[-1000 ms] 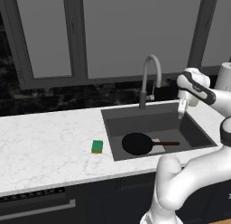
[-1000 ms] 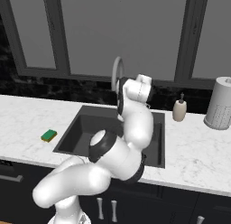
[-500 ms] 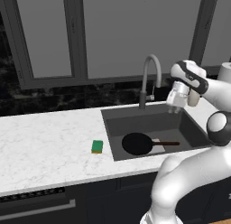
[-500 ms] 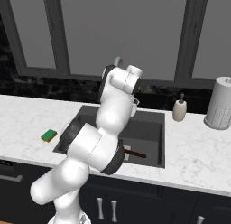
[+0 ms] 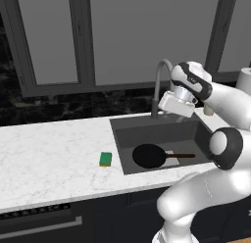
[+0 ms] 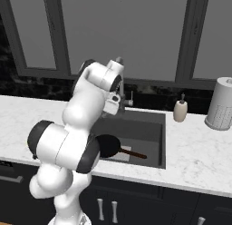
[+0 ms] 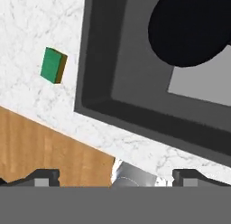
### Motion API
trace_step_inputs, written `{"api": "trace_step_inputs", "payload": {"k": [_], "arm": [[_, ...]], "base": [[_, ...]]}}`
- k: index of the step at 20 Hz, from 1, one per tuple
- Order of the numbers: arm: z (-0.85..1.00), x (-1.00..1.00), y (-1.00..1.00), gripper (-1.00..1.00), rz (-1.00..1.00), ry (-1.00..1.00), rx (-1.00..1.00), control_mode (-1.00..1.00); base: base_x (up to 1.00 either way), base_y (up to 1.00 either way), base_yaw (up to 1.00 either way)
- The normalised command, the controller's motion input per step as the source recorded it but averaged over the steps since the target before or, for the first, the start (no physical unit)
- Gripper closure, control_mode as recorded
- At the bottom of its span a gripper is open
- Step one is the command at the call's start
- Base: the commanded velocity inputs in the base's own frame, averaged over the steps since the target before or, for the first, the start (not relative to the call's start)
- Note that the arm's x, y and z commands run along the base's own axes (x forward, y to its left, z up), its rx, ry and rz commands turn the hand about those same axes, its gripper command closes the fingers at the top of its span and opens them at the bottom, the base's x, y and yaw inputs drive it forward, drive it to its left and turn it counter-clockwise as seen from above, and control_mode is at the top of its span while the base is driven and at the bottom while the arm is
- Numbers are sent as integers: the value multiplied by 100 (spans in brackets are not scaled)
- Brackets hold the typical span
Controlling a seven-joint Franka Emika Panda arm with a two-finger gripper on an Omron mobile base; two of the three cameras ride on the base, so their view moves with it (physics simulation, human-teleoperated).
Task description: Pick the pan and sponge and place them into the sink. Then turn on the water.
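Pan point(image 5: 149, 156) sits flat on the sink point(image 5: 162, 139) floor in the left base view, handle pointing right, so that half of the pick-and-place looks done. Sponge point(image 5: 105, 159) lies on the white marble surface point(image 5: 54, 149) just left of the basin rim, apart from it, not yet picked. Gripper point(image 5: 176, 104) hangs high over the back of the basin beside the grey arched faucet point(image 5: 159, 85), carrying nothing that can be seen; finger gap can't be read from this side. No water stream visible, tap looks off.

Right base view: the arm covers much of the basin. Pan point(image 6: 108, 145) peeks out beside the arm's elbow, resting partly over the lighter patch on the sink point(image 6: 149, 133) floor. Soap bottle point(image 6: 180, 110) and paper towel roll point(image 6: 219, 103) stand on the surface right of the basin, well away from the work. Basin holds only the pan as far as can be seen.

Hand view: camera looks down at the near-left basin corner. Pan point(image 7: 191, 29) is in the sink point(image 7: 117, 87), sponge point(image 7: 53, 65) out on the marble, green side up. The 2 gripper tips point(image 7: 115, 178) stand wide apart at the bottom, nothing between them. Judgement: 1 of 2 items is in; next comes a reach down toward the sponge.
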Motion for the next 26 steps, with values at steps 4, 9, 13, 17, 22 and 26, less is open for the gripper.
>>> {"api": "trace_step_inputs", "payload": {"k": [4, 9, 13, 17, 22, 26], "arm": [[23, -22, 95, -100, -39, 1, -18, -100], [5, -9, 99, -100, -37, 9, -24, -100], [-7, 6, 100, -100, -31, 28, -31, -100], [-37, 27, 99, -100, -25, 39, -25, -100], [-56, 34, 63, -100, -14, 30, -12, -100], [-71, 11, 56, -100, -12, 3, -10, -100]], "base": [[0, 0, 0], [0, 0, 0], [0, 0, 0], [0, 0, 0], [0, 0, 0], [0, 0, 0]]}}
